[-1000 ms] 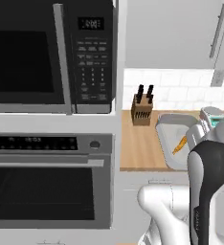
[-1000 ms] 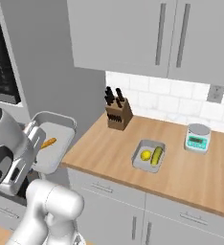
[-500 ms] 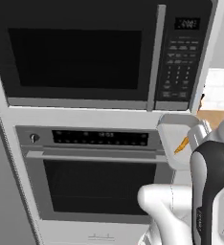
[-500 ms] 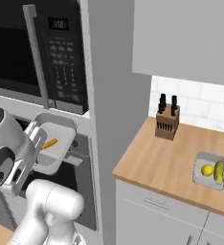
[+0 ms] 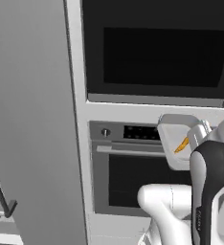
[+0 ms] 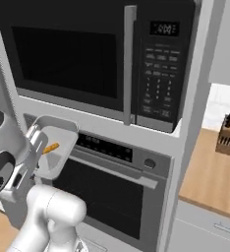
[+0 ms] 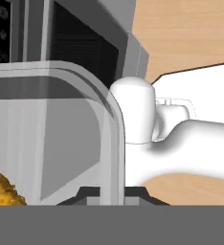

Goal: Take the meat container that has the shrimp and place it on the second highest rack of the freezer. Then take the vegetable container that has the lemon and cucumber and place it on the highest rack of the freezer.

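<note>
My gripper (image 5: 198, 134) (image 6: 35, 143) is shut on the rim of the meat container (image 5: 173, 139) (image 6: 56, 142), a pale translucent tray held in the air in front of the oven. In it lies the small orange shrimp (image 5: 182, 144) (image 6: 50, 148). The hand view looks along the tray's wall (image 7: 85, 129), with the shrimp (image 7: 1, 189) at the lower left and the gripper (image 7: 111, 192) clamped on the rim. The freezer (image 5: 32, 119) rises as a tall grey panel at the left, with a black bar handle (image 5: 1, 191); its racks are hidden. The vegetable container is out of view.
A black microwave (image 6: 87, 54) (image 5: 157, 52) sits above a built-in oven (image 6: 112, 182) (image 5: 133, 177), right behind the held tray. A knife block (image 6: 229, 138) stands on the wooden counter (image 6: 210, 177) at the far right.
The whole picture has shifted: the base has driven left, from the counter past the microwave and oven to the grey freezer panel. The tray has stayed in the shut gripper.
</note>
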